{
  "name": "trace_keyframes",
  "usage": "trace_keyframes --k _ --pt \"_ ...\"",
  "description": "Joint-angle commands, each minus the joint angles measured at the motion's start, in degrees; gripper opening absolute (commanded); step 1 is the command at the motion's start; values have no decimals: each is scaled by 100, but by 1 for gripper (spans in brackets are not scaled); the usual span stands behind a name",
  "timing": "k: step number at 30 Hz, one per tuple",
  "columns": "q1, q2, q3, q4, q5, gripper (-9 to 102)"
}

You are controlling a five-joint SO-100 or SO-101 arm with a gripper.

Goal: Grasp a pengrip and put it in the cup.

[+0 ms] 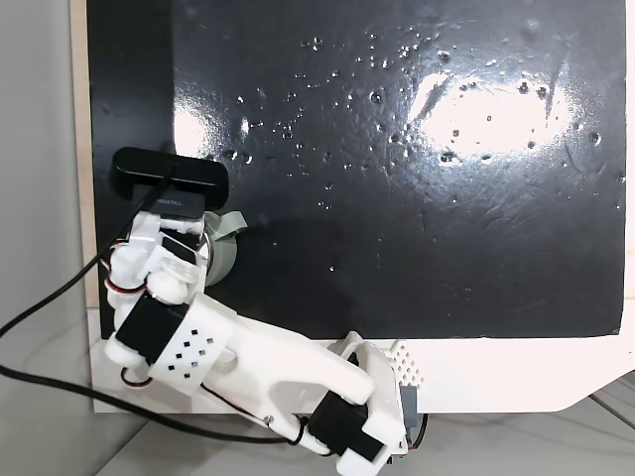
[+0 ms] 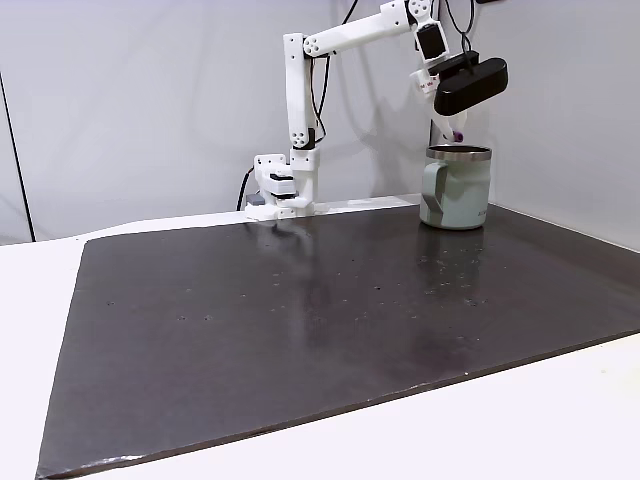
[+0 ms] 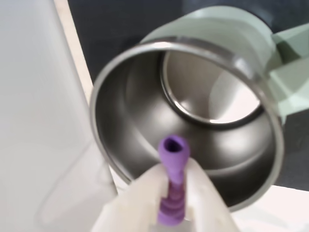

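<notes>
The purple ridged pengrip [image 3: 173, 179] stands clamped between my white fingers [image 3: 203, 191], its hollow end pointing at the cup's mouth. My gripper [image 3: 175, 170] is shut on it, just above the shiny steel inside of the cup [image 3: 193, 121]. From the side, the sage-green cup [image 2: 456, 188] stands at the mat's far right corner. There the gripper [image 2: 455, 136] hangs right over the rim with the pengrip [image 2: 457, 136] showing as a purple speck. From above, the arm covers most of the cup [image 1: 220, 256].
A black mat [image 1: 397, 198] covers the table, with glare spots at its upper part. The arm's base [image 2: 283, 185] stands at the mat's far edge, with black cables [image 1: 40, 317] beside it. A grey wall stands close behind the cup.
</notes>
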Motion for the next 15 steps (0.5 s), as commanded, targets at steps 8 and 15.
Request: trace_keyframes --k 8,15 --pt "-9 9 -475 -211 26 35" --pt "26 26 -483 -193 18 35"
